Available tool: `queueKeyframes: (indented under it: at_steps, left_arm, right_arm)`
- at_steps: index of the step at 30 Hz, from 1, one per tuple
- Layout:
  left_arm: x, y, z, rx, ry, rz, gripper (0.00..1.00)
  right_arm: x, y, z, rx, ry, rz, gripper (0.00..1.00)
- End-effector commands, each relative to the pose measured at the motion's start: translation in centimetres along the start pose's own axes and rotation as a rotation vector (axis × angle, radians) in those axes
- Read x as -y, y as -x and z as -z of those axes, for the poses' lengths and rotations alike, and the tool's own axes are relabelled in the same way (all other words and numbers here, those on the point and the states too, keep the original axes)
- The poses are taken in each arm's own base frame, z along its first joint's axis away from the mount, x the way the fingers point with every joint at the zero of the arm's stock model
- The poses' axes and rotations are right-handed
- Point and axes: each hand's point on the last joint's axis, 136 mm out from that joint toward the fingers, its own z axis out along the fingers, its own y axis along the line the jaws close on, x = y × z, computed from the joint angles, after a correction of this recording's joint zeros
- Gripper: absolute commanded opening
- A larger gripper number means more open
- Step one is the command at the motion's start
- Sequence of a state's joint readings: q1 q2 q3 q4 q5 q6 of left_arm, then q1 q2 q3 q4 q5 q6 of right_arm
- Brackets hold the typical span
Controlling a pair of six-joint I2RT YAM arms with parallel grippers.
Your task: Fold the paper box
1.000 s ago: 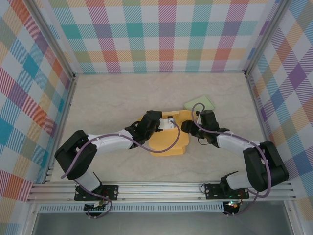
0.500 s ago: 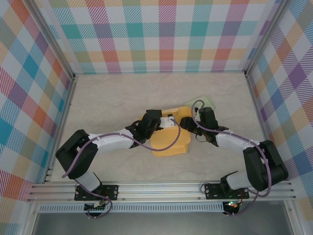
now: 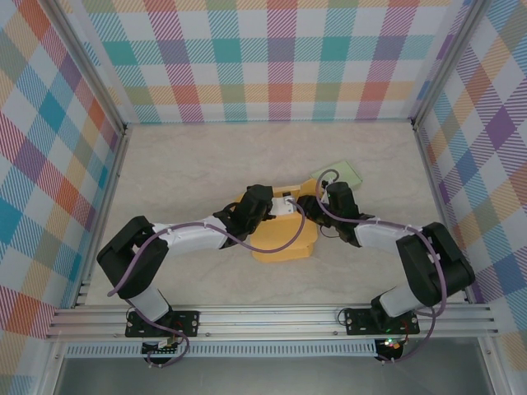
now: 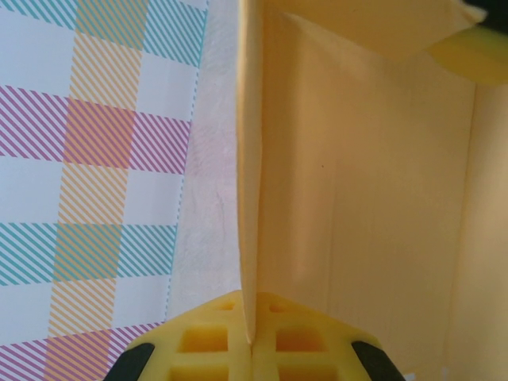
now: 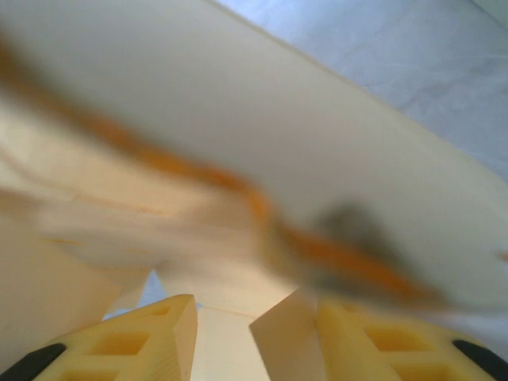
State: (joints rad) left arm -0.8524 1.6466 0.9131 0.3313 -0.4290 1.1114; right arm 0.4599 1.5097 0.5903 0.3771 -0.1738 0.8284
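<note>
Left wrist: left gripper [image 4: 252, 343] clamps paper box [image 4: 357, 198] panel.
Right wrist: right gripper [image 5: 252, 333] fingers apart.
Top: marbled table [image 3: 181, 164]; plaid wall [image 3: 280, 58] at 12 o'clock.

No legible text — no labels, no numbers

Lab test cell (plaid walls [image 3: 280, 58], aluminium rails [image 3: 272, 317]).

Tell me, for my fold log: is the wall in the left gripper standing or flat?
Standing: the paper box wall shows edge-on, pinched in the left gripper, with the table beside it.
</note>
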Motion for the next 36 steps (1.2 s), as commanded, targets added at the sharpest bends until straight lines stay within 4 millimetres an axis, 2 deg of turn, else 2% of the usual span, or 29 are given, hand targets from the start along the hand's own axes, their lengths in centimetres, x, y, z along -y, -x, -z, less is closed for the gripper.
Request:
queueKeyframes:
  at_steps: [1,6,13,17,21,24,30,32,36]
  left_arm:
    - [-1.0,0.7,0.3,0.044,0.028,0.035,0.00]
    - [0.3,-0.5,0.1,0.033,0.065,-0.068,0.00]
    - [3.0,-2.5,-1.1,-0.045,0.098,-0.247,0.00]
    - [3.4,-2.2,-1.3,-0.034,0.132,-0.278,0.00]
    - [2.4,-1.4,-1.1,-0.007,0.193,-0.275,0.00]
    - [2.2,-0.8,-1.0,0.018,0.222,-0.293,0.00]
    - [1.7,0.0,-0.8,0.032,0.301,-0.328,0.00]
    - [1.9,0.1,-0.8,0.036,0.299,-0.335,0.00]
    - [2.2,0.3,-0.7,0.037,0.312,-0.353,0.00]
  right_arm:
    - [-0.7,-0.3,-0.8,-0.014,0.043,-0.029,0.43]
    - [-0.5,-0.6,0.4,-0.041,-0.002,0.010,0.45]
    - [0.6,-0.9,4.6,-0.036,-0.080,0.078,0.48]
    - [1.0,0.6,7.4,0.023,-0.078,0.087,0.49]
    - [3.3,2.6,9.3,0.071,-0.142,0.058,0.45]
    - [5.1,3.5,9.2,0.064,-0.165,0.012,0.43]
    - [6.9,5.2,6.5,0.033,-0.157,-0.013,0.36]
    - [7.2,5.9,5.6,0.028,-0.160,0.016,0.35]
    - [6.3,7.0,3.8,0.004,-0.096,0.082,0.34]
